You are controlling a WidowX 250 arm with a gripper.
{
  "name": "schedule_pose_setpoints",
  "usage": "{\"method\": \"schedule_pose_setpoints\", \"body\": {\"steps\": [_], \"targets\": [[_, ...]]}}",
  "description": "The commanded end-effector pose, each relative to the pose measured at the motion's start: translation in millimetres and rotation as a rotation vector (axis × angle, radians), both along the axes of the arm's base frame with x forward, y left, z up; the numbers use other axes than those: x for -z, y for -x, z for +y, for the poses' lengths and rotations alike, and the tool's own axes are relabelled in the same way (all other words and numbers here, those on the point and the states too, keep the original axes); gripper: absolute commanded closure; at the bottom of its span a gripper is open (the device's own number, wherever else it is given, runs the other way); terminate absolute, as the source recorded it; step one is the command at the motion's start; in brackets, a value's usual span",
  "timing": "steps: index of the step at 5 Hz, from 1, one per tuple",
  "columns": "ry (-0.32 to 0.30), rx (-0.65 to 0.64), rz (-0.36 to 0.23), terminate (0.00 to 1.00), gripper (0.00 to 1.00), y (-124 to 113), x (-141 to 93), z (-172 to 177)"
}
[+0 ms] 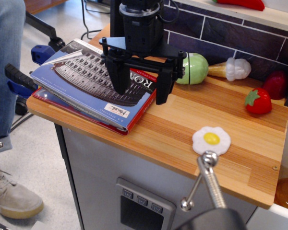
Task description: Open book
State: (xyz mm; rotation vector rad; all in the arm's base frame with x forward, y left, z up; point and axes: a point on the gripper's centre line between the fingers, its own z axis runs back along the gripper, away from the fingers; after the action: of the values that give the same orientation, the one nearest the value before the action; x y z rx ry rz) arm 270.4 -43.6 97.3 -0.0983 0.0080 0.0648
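Observation:
The book (81,81) lies closed on the left end of the wooden counter (182,134). Its blue cover shows a grey Colosseum photo and white "ROME" letters, with red edges below. Its left corner hangs past the counter edge. My black gripper (140,93) hangs straight down over the book's right edge. It is open, with the left finger (120,79) over the cover and the right finger (162,88) just past the book's right edge, above the wood. Nothing is between the fingers.
A green toy vegetable (194,68), a toy ice cream cone (233,69), a toy strawberry (258,101), a dark red toy (276,85) and a toy fried egg (211,140) lie on the counter's right half. A person's leg (5,72) stands at the left. A tiled wall (230,33) runs behind.

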Motion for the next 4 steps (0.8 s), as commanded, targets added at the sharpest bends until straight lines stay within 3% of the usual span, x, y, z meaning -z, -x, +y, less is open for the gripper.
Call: {"method": "schedule_pose_setpoints", "body": {"steps": [1,4], "targets": [[0.000,0.000,0.000,0.00,0.00,0.0,0.0,0.0],[0.035,0.069,0.020,0.00,0.00,-5.9,-14.6,103.8]]}}
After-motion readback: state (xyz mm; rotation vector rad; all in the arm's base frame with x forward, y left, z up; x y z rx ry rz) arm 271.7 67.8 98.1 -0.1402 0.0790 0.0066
